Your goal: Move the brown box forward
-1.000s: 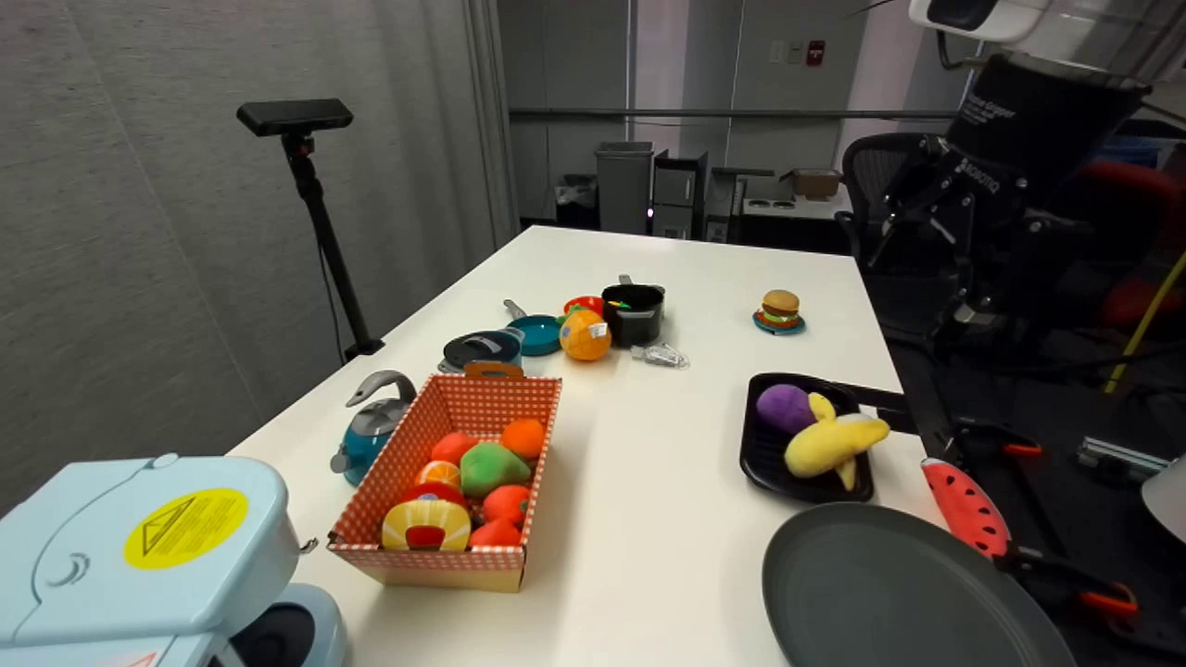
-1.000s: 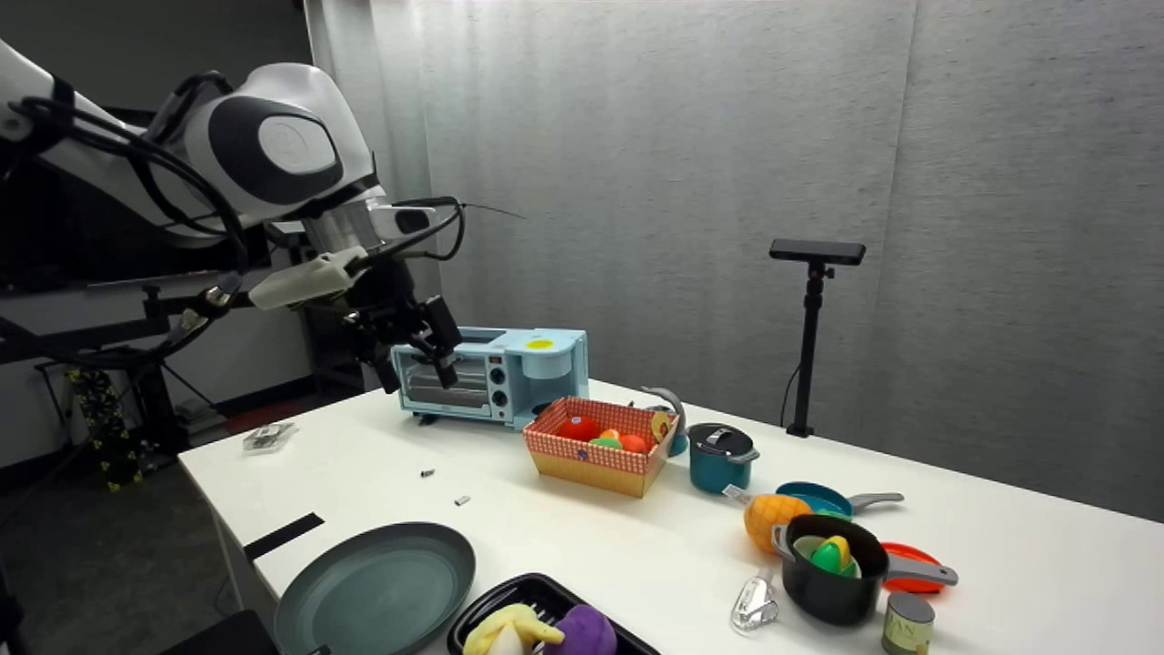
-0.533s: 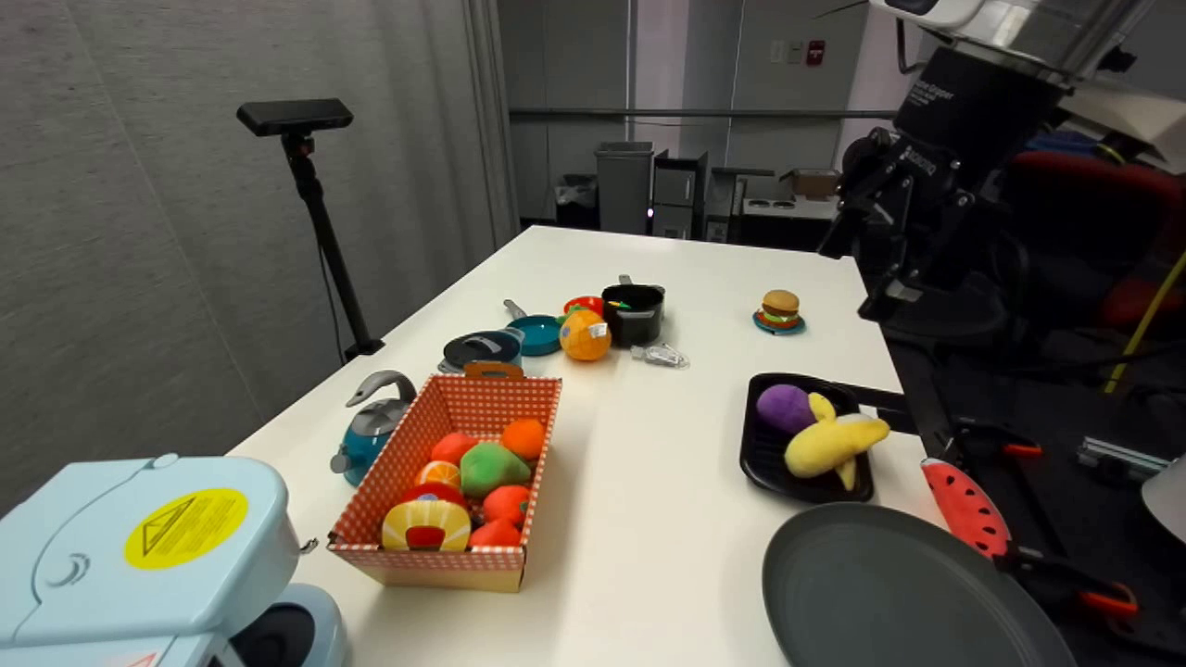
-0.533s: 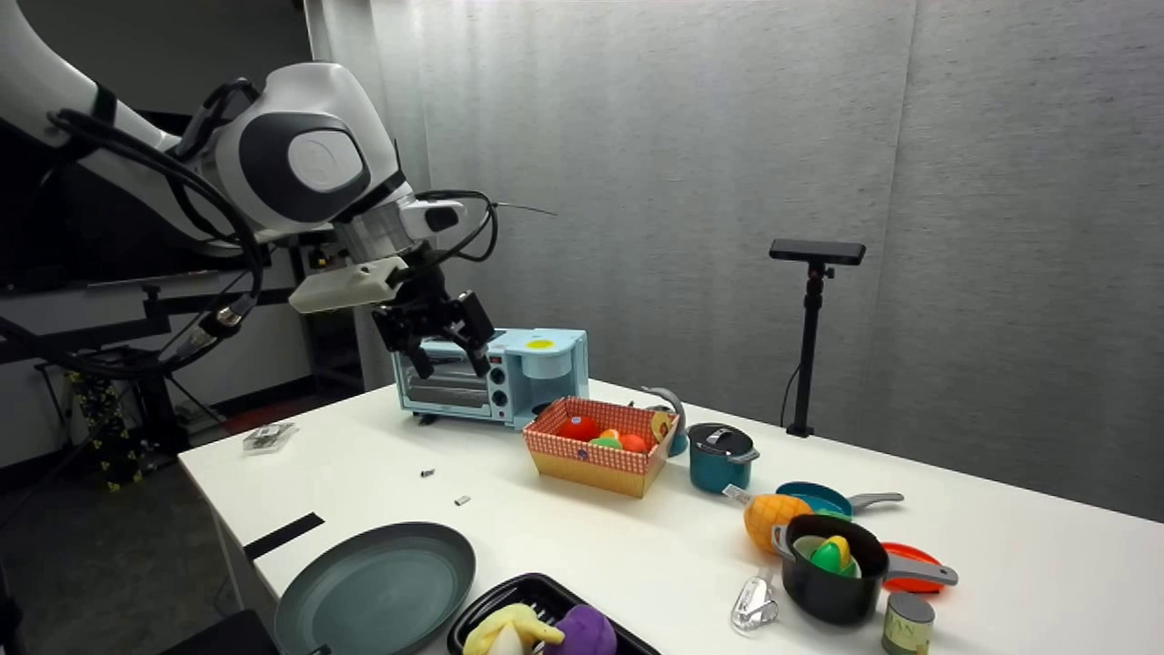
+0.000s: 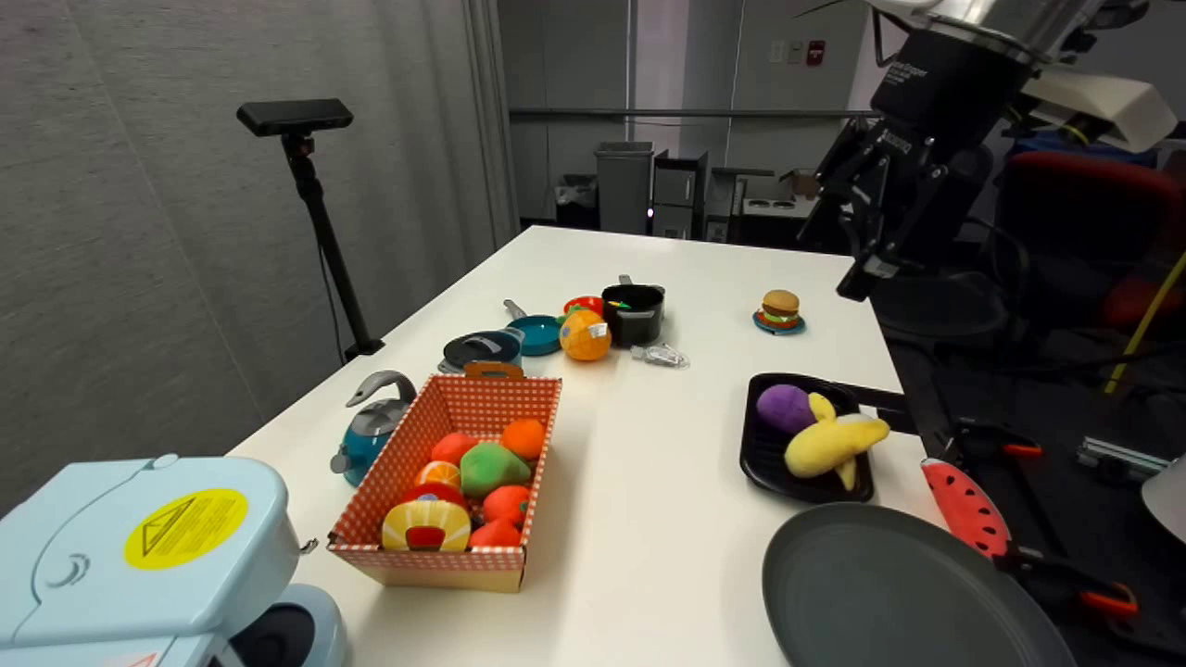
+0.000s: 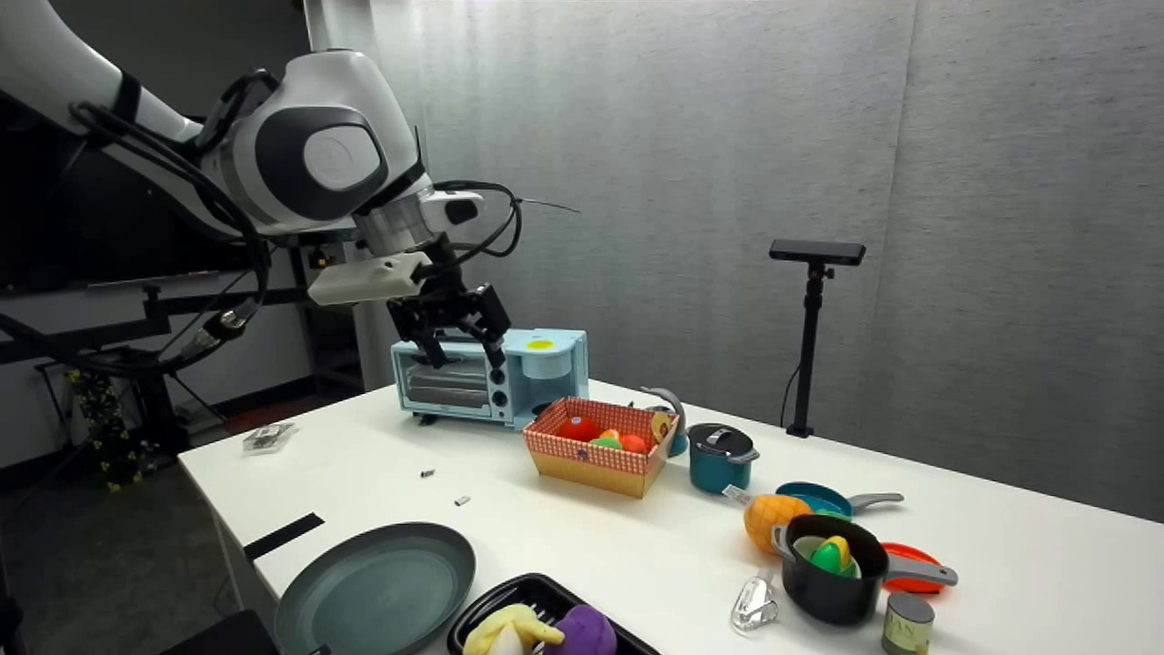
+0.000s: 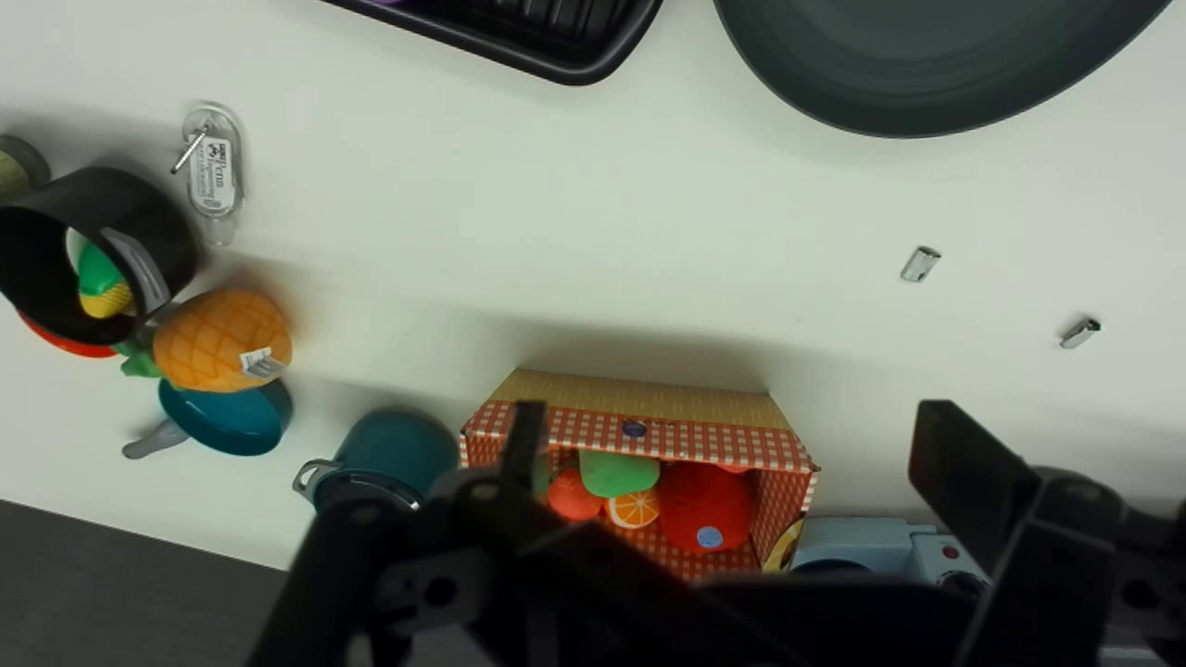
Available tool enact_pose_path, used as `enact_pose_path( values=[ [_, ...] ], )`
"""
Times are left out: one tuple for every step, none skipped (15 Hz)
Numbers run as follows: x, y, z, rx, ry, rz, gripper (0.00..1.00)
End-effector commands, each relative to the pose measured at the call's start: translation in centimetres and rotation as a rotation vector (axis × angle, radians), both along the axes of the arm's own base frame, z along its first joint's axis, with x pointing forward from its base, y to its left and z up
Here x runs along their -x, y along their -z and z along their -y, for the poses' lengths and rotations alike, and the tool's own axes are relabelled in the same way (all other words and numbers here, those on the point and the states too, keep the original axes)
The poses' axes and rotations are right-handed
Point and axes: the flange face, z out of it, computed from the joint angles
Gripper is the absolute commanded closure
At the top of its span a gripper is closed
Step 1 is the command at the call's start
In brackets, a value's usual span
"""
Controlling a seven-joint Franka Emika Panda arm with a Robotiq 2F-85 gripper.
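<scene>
The box (image 6: 596,462) lies lower, apart from the gripper (image 6: 467,356).

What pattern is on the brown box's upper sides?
The brown box is red-and-white checked there, clearest in the wrist view.

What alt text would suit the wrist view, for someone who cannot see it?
A red-checked brown box of toy fruit, partly hidden by the robot's open fingers, stands on a white table. At left are a toy pineapple and black pot; at top, parts of a black tray and dark plate.
</scene>
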Motion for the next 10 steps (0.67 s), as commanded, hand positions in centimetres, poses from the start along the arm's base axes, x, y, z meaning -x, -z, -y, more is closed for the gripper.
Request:
enact_pose_path(
  values=[
    [0.0, -0.1, 0.0, 0.0, -0.001, -0.001, 0.0],
    [0.0, -0.1, 0.0, 0.0, -0.001, -0.001, 0.0],
    [0.0, -0.1, -0.1, 0.0, -0.001, -0.001, 0.0],
    [0.0, 0.2, -0.1, -0.008, 0.015, -0.006, 0.0],
    [-0.1, 0.5, -0.1, -0.007, 0.019, -0.004, 0.0],
    [-0.3, 1.1, -0.2, -0.009, 0.024, -0.014, 0.0],
    [-0.6, 1.5, -0.3, -0.012, 0.026, -0.027, 0.0],
    [-1.0, 2.0, -0.3, -0.013, 0.031, -0.045, 0.0],
    [-1.4, 2.5, -0.3, -0.017, 0.034, -0.064, 0.0],
    [-1.9, 3.0, -0.3, -0.017, 0.037, -0.079, 0.0]
  ],
)
